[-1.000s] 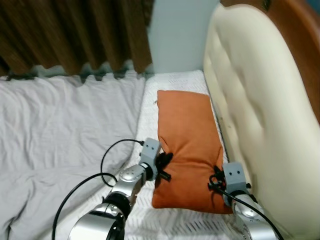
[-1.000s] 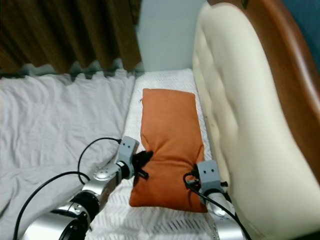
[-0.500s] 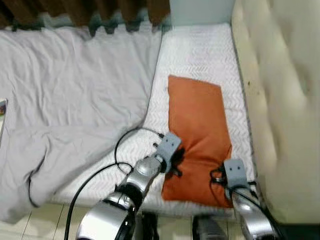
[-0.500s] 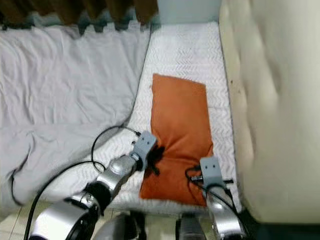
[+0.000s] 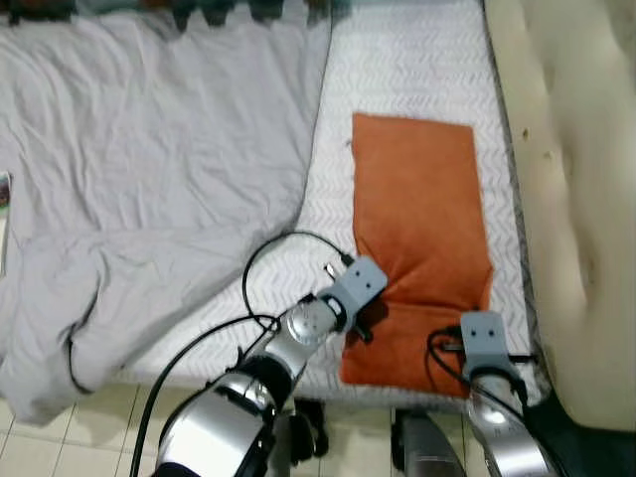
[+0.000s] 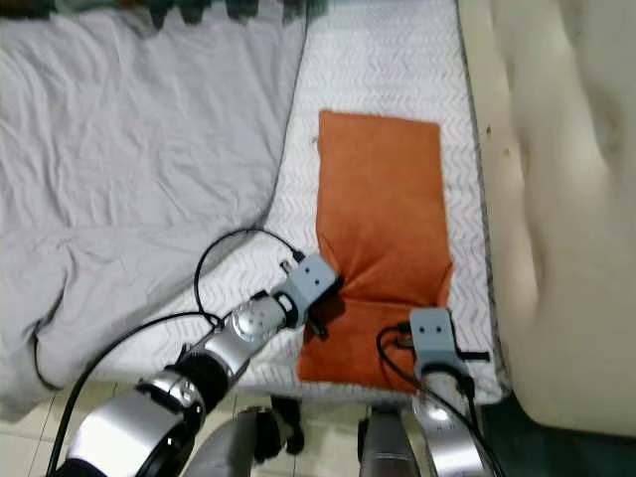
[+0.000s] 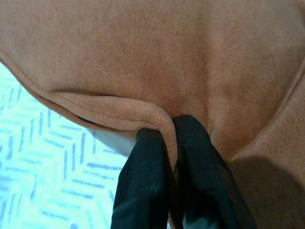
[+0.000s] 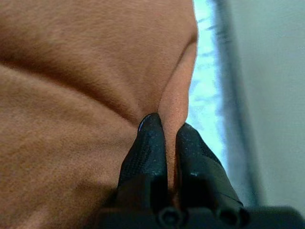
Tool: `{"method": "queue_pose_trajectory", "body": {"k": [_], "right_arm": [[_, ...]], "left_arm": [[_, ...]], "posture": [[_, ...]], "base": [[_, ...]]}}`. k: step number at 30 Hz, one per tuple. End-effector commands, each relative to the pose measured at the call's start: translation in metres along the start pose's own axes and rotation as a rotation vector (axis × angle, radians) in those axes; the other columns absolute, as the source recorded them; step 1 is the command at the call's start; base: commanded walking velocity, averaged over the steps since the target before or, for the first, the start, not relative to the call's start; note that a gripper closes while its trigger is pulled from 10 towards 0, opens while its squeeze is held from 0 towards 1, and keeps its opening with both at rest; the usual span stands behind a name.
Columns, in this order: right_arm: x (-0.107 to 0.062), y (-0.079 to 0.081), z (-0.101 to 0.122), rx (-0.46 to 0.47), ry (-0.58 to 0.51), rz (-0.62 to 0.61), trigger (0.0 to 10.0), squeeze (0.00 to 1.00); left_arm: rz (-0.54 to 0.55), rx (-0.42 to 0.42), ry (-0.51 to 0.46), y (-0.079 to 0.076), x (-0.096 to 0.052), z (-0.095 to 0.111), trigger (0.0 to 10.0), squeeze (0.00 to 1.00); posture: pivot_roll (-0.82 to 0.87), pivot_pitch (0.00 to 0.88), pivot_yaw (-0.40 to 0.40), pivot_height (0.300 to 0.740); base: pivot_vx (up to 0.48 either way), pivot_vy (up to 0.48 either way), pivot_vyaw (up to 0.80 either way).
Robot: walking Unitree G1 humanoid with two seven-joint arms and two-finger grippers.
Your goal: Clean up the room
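Both grippers pinch orange pillow edges: left gripper clamped on its left hem, right gripper on its headboard-side hem. Grey sheet lies left of pillow.

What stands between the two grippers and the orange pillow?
Nothing visible. The left gripper is shut on a fold of the orange pillow at one edge, and the right gripper pinches the other edge.

Pillow on mattress, blanket to its left, headboard right
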State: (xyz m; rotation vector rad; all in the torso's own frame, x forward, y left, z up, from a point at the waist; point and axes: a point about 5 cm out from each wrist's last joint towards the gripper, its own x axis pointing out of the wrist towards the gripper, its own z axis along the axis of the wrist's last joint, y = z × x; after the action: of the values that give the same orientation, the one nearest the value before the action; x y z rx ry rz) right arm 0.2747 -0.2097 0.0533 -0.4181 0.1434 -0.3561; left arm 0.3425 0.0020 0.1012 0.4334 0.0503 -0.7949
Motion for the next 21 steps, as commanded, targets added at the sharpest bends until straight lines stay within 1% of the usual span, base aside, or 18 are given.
{"method": "queue_pose_trajectory", "body": {"k": [1, 3, 5, 6, 7, 8, 9, 10, 12, 14, 17, 20, 21], "right_arm": [[-0.002, -0.050, -0.025, -0.079, 0.088, -0.230, 10.0, 0.00], [-0.003, -0.052, -0.027, -0.086, 0.089, -0.237, 10.0, 0.00], [-0.007, -0.053, -0.031, -0.048, 0.102, -0.210, 10.0, 0.00], [-0.007, -0.053, -0.031, -0.048, 0.102, -0.210, 10.0, 0.00], [-0.008, -0.052, -0.031, -0.032, 0.102, -0.196, 10.0, 0.00], [-0.009, -0.051, -0.029, -0.043, 0.085, -0.189, 10.0, 0.00], [-0.010, -0.051, -0.026, -0.065, 0.068, -0.193, 10.0, 0.00], [-0.010, -0.051, -0.026, -0.065, 0.068, -0.193, 10.0, 0.00], [-0.011, -0.056, -0.023, -0.110, 0.055, -0.230, 10.0, 0.00], [-0.012, -0.058, -0.024, -0.119, 0.067, -0.249, 10.0, 0.00], [-0.013, -0.059, -0.026, -0.115, 0.084, -0.263, 10.0, 0.00], [-0.013, -0.057, -0.024, -0.096, 0.083, -0.264, 10.0, 0.00], [-0.012, -0.058, -0.025, -0.089, 0.089, -0.273, 10.0, 0.00]], "left_arm": [[-0.023, -0.027, -0.009, -0.013, 0.004, 0.002, 10.0, 0.00], [-0.023, -0.039, -0.004, -0.014, 0.004, 0.001, 10.0, 0.00], [-0.034, -0.172, -0.010, -0.011, 0.005, 0.004, 10.0, 0.00], [-0.034, -0.172, -0.010, -0.011, 0.005, 0.004, 10.0, 0.00], [-0.034, -0.207, -0.015, -0.010, 0.006, 0.006, 10.0, 0.00], [-0.033, -0.241, -0.028, -0.008, 0.006, 0.006, 10.0, 0.00], [-0.035, -0.250, -0.032, -0.009, 0.005, 0.006, 10.0, 0.00], [-0.035, -0.250, -0.032, -0.009, 0.005, 0.006, 10.0, 0.00], [-0.050, -0.246, -0.017, -0.014, 0.005, 0.002, 10.0, 0.00], [-0.055, -0.232, -0.006, -0.017, 0.005, 0.001, 10.0, 0.00], [-0.064, -0.229, 0.003, -0.019, 0.007, 0.002, 10.0, 0.00], [-0.070, -0.205, 0.003, -0.017, 0.007, 0.005, 10.0, 0.00], [-0.073, -0.184, 0.001, -0.016, 0.008, 0.006, 10.0, 0.00]], "posture": [[-0.30, 0.479, 0.123, 0.740], [-0.30, 0.479, 0.123, 0.740], [-0.31, 0.472, 0.118, 0.740], [-0.31, 0.472, 0.118, 0.740], [-0.31, 0.472, 0.118, 0.740], [-0.31, 0.460, 0.113, 0.740], [-0.31, 0.467, 0.110, 0.740], [-0.31, 0.467, 0.110, 0.740], [-0.32, 0.475, 0.107, 0.740], [-0.33, 0.487, 0.099, 0.740], [-0.33, 0.489, 0.102, 0.740], [-0.33, 0.487, 0.111, 0.740], [-0.33, 0.485, 0.116, 0.740]], "base": [[0.000, 0.000, 0.00], [0.000, 0.000, 0.00], [0.000, 0.000, 0.00], [0.000, 0.000, 0.00], [0.000, 0.000, 0.00], [0.000, 0.000, 0.00], [0.000, 0.000, 0.00], [0.000, 0.000, 0.00], [0.000, 0.000, 0.00], [0.000, 0.000, 0.00], [0.000, 0.000, 0.00], [0.000, 0.000, 0.00], [0.000, 0.000, 0.00]]}}
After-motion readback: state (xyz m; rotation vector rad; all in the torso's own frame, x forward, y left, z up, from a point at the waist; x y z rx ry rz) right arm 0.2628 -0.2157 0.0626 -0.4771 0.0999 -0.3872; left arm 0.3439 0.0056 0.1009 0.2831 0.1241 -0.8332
